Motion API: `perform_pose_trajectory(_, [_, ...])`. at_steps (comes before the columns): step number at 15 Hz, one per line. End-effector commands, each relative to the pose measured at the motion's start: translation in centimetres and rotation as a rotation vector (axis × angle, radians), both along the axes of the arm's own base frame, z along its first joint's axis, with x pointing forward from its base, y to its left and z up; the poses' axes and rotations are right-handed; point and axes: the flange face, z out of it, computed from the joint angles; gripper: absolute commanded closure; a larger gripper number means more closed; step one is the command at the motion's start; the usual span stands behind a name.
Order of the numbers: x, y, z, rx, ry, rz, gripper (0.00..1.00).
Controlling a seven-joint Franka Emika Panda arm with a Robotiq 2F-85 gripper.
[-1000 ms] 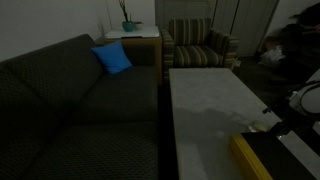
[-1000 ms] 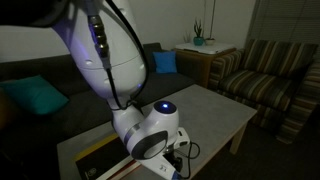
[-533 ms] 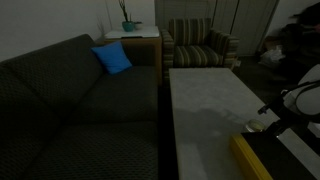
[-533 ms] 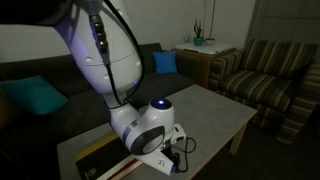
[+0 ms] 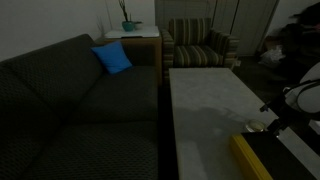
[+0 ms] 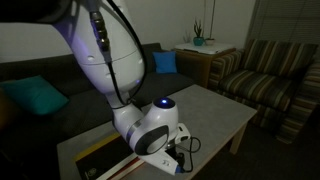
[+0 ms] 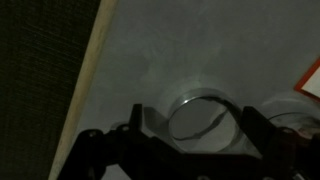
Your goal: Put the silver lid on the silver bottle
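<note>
In the wrist view a round silver open-topped piece, which I take for the silver lid (image 7: 200, 112), stands on the grey table top. My gripper (image 7: 198, 125) is open, with one finger on each side of it and a small gap on the left. In an exterior view the lid (image 5: 256, 127) shows as a small silver spot beside the gripper (image 5: 268, 122) at the table's right edge. A second pale round thing (image 7: 292, 115) lies just right of the jaws; I cannot tell whether it is the silver bottle. In the exterior view from behind the arm (image 6: 150, 130) hides the lid.
The long pale table (image 5: 205, 100) runs beside a dark sofa (image 5: 80, 100) with a blue cushion (image 5: 112, 58). A yellow strip (image 5: 250, 160) lies at the table's near end. A striped armchair (image 5: 200, 45) stands beyond. An orange patch (image 7: 312, 74) shows at the wrist view's right edge.
The arm has moved a little to the left over the table's right edge, closer to the silver piece. Little differs over the last half second.
</note>
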Motion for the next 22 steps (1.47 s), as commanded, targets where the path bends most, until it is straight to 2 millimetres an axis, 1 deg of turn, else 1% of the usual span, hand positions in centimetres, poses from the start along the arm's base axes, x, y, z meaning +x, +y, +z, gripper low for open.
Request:
perform_pose_trajectory(1, [0.1, -0.85, 0.32, 0.025, -0.023, -0.019, 0.0])
perform_pose_trajectory(8, [0.45, -1.16, 0.6, 0.073, -0.01, -0.041, 0.0])
perform_pose_trajectory(16, [0.77, -0.36, 0.44, 0.095, 0.048, -0.032, 0.0])
perform_pose_trajectory(21, [0.73, -0.48, 0.28, 0.097, 0.078, -0.037, 0.0])
perform_pose_trajectory(22, [0.73, -0.49, 0.27, 0.096, 0.079, -0.039, 0.16])
